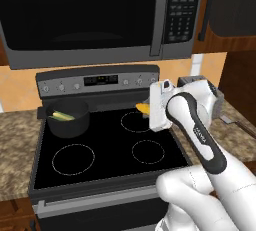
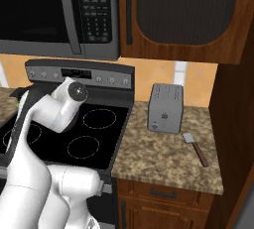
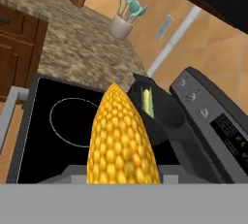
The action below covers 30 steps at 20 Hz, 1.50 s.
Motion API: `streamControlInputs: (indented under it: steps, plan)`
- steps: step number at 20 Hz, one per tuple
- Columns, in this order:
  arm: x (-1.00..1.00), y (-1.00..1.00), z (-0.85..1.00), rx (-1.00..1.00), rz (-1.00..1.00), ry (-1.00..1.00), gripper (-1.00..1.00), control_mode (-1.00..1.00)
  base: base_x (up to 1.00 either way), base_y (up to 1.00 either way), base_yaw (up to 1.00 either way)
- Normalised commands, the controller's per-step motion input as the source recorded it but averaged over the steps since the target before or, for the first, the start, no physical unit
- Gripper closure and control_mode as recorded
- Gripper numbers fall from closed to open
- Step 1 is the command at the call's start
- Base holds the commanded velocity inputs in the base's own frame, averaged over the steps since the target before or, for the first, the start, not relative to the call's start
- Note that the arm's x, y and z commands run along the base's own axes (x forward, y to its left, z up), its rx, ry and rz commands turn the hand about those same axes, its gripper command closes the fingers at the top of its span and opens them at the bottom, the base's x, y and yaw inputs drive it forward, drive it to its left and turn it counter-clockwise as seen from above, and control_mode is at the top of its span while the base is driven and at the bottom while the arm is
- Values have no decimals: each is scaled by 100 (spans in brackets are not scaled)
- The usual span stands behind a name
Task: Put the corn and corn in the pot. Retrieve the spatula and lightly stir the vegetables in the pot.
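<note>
- Kitchen stove under a microwave, left base view: the pot (image 1: 68, 118) sits on the rear left burner with one corn cob (image 1: 62, 116) inside. The gripper (image 1: 148, 109) hangs over the rear right burner, holding the second cob (image 1: 143, 108) out toward the pot on its left.
- Right base view: the spatula (image 2: 195, 148) lies on the counter beside the toaster (image 2: 165, 108).
- Hand view: the fingers are partly closed around the cob, its long axis aimed at the pot ahead.

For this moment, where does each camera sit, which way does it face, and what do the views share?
Left base view: behind the arm's left, facing the black stovetop; white arm at lower right, gripper shut on a yellow corn cob.
Right base view: behind the arm's right, facing the silver toaster and the spatula; arm at lower left.
Hand view: on the hand, along the cob toward the small dark metal pot.
Shared: stovetop; pot in left base and hand views.
</note>
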Motion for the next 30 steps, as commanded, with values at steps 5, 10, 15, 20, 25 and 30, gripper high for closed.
streamControlInputs:
  steps: [5,10,15,20,25,30]
  plan:
    - [12,100,65,-8,11,-14,100,-100,0,0,0]
    - [48,100,6,-10,8,-2,100,-100,0,0,0]
    - [56,100,0,-8,5,0,100,-100,0,0,0]
    - [62,89,-19,-5,0,2,100,-100,0,0,0]
    - [64,59,-34,-2,-1,6,100,-100,0,0,0]
    - [59,19,-41,0,-6,12,100,-100,0,0,0]
